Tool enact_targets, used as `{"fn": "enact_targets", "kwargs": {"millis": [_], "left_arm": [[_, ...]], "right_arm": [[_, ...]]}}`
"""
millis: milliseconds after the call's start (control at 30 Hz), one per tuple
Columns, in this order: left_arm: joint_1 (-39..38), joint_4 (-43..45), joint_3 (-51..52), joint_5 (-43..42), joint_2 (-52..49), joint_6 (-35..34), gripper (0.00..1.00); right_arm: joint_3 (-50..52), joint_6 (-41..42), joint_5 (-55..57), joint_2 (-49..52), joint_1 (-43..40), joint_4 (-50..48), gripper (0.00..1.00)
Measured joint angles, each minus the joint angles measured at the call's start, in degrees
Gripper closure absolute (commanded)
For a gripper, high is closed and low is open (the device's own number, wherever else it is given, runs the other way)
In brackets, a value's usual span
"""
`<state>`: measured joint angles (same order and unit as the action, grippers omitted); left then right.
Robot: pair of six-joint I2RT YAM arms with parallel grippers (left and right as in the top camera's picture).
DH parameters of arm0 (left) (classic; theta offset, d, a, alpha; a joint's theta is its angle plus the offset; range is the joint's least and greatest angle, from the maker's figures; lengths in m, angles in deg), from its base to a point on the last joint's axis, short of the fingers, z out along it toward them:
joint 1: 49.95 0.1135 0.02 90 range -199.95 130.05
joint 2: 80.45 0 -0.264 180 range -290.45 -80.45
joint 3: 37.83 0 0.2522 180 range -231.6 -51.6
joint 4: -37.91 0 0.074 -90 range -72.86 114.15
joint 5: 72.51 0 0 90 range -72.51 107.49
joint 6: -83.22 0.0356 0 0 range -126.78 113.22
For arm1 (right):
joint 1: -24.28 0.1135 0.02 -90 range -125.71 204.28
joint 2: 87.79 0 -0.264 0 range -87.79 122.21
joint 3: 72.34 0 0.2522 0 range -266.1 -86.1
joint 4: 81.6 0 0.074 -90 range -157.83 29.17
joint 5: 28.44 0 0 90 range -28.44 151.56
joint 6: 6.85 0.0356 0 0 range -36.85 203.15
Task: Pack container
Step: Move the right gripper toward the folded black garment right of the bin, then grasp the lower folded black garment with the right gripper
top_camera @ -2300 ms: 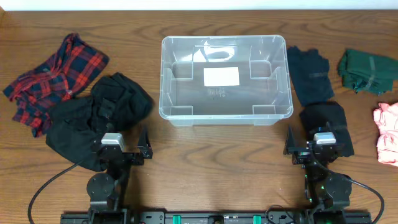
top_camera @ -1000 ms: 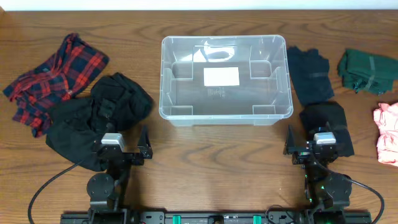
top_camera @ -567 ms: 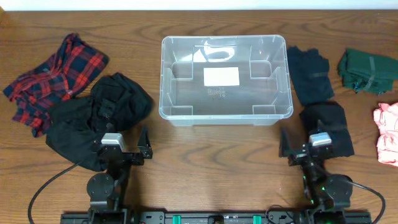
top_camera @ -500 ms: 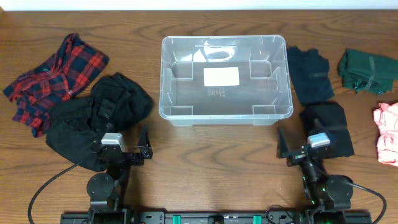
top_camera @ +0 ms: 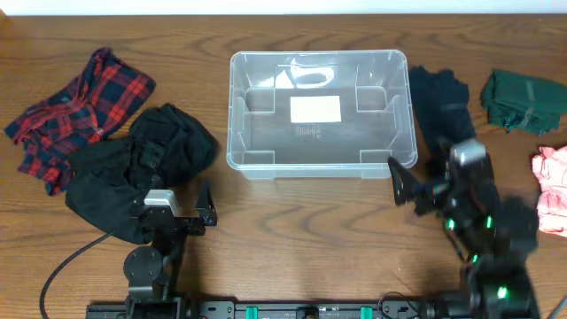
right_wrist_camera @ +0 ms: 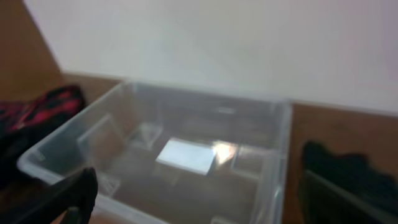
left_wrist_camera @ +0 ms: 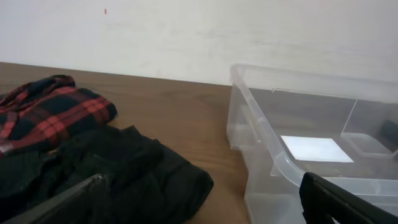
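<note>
**Wood table, bin in the middle, clothes on both sides**

Brown wood table (top_camera: 301, 213) runs up to a white wall (left_wrist_camera: 186, 31). The container (top_camera: 235, 115) stands upright at the middle of the far half, with nothing inside it but the white label (top_camera: 314, 109) on its bottom.

My left pincer (top_camera: 170, 199) sits low near the front edge with its jaws wide apart and nothing between them. A heap of black cloth (top_camera: 142, 168) lies just beside it, reaching its outer finger. A red plaid shirt (top_camera: 75, 106) lies beyond the heap, touching it. Only bare wood lies between this pincer and the bin's near left corner.

My right pincer (right_wrist_camera: 199, 202) is also spread wide and holds nothing. It is raised near the bin's near right corner and looks into the bin. From overhead that arm is blurred. To its right lie a dark folded garment (top_camera: 440, 106) just beside the bin wall, a green one (top_camera: 523, 99) farther out, and a pink one (top_camera: 554, 186) at the table edge.
</note>
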<state>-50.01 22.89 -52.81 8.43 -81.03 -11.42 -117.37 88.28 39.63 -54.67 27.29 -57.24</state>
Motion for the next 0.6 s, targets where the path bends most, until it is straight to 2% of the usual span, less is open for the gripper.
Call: {"fn": "enact_targets", "kwargs": {"millis": [200,367,600], "left_arm": [[0.0,0.0,0.0,0.0,0.0,0.0,0.02],[0.0,0.0,0.0,0.0,0.0,0.0,0.02],[0.0,0.0,0.0,0.0,0.0,0.0,0.02]], "right_arm": [[-12.6,-1.0,-6.1,16.6,0.0,7.7,0.01],[-14.2,-1.1,-9.4,20.6,0.0,6.4,0.01],[-14.7,-1.2,-11.8,21.4,-1.4,6.8,0.01]]}}
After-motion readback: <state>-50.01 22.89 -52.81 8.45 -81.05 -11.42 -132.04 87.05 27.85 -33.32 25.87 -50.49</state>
